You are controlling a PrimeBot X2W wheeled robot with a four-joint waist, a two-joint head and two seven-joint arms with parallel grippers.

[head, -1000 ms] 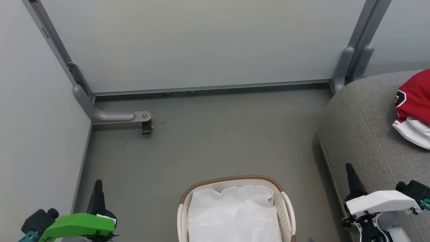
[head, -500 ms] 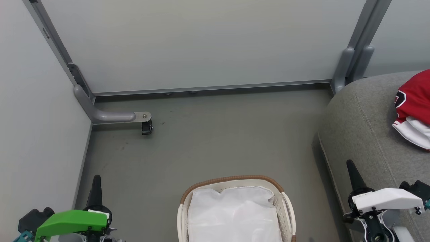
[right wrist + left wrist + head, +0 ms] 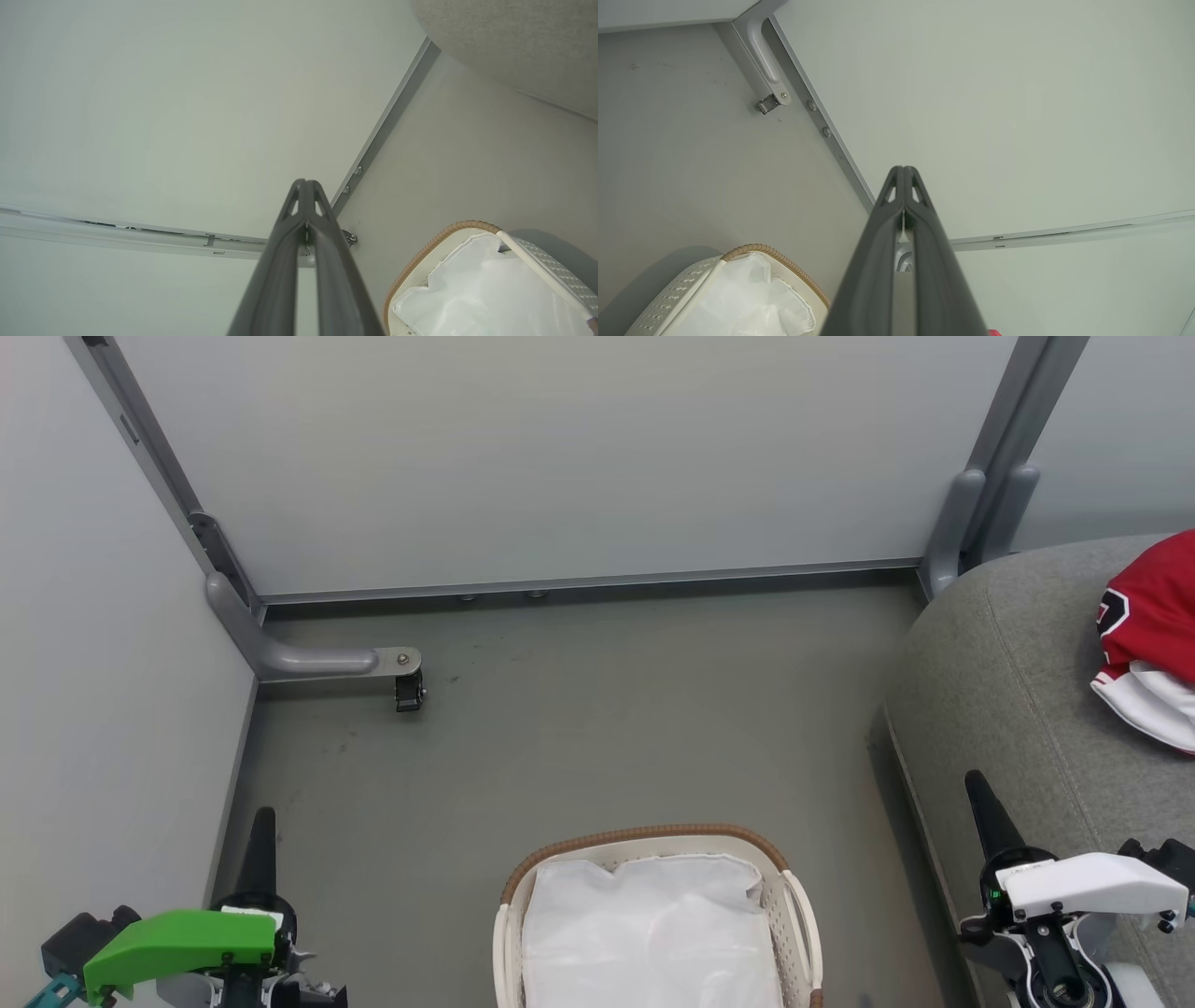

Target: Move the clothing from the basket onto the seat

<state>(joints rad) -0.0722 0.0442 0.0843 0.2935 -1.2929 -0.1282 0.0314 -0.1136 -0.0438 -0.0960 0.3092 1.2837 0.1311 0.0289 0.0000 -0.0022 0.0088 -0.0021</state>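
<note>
On the seat at your far right lies a red jersey, well apart from the basket; the basket stands on the floor at bottom centre, with a glossy white sheet covering its inside; your left hand and right hand flank it, both fully closed, fingers pressed together, gripping nothing.

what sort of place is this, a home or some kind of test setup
Probably a staged test cell, not a home: pale partition panels in metal frames, a castor under one frame foot, and a laundry basket near a grey seat on bare floor.
</note>
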